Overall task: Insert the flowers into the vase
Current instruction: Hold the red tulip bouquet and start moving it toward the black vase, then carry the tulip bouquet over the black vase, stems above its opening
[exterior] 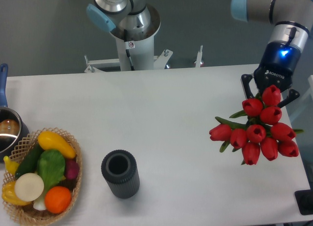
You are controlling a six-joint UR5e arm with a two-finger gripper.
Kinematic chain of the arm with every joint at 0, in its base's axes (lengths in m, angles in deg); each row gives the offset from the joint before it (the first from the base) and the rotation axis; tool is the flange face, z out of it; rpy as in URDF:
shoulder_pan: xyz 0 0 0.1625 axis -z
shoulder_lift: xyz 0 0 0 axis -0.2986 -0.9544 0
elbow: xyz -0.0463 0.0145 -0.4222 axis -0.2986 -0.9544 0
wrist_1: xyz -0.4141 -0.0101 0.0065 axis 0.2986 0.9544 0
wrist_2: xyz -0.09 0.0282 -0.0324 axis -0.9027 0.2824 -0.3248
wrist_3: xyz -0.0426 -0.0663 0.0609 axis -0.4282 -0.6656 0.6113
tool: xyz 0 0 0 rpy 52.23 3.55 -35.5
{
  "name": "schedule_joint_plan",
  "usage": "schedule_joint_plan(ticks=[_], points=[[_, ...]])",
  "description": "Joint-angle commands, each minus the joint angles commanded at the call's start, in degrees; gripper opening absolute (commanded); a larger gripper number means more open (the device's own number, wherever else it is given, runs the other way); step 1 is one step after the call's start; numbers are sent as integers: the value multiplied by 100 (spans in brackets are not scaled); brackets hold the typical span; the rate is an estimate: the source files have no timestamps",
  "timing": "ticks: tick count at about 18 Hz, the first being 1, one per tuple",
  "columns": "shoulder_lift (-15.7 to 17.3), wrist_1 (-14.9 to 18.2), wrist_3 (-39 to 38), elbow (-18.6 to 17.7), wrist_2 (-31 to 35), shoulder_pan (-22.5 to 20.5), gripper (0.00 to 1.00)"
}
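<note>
vase (120, 174) stands upright, well apart from flowers (259, 130) clamped in gripper (270, 95).

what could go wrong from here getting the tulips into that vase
The flowers form a bunch wider than the mouth of the vase, so stems may catch on its rim and tip it. The gripper is mostly hidden behind the buds, so its hold cannot be judged; the bunch might slip on the way. The basket sits close beside the vase and could get bumped.

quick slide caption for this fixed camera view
Claw holds red tulips at the table's right; ribbed dark vase waits empty near the vegetable basket.
</note>
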Motion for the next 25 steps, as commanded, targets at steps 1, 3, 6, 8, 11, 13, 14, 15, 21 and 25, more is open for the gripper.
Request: schedule_joint_plan(ticks=[1, 3, 6, 8, 11, 13, 14, 15, 21, 25], points=[[-9, -9, 44, 9, 0, 61, 12], [-18, -44, 167, 35, -9, 272, 12], [-62, -79, 158, 53, -18, 579, 12], [-27, -79, 115, 53, -35, 808, 12], [-35, -114, 132, 53, -96, 1168, 12], [-35, -123, 132, 62, -228, 1257, 12], [-61, -123, 158, 62, -542, 1336, 12], [-88, -193, 167, 70, -797, 1449, 12], [-176, -193, 351, 44, -1792, 1687, 12], [-211, -193, 360, -96, -2363, 1776, 12]])
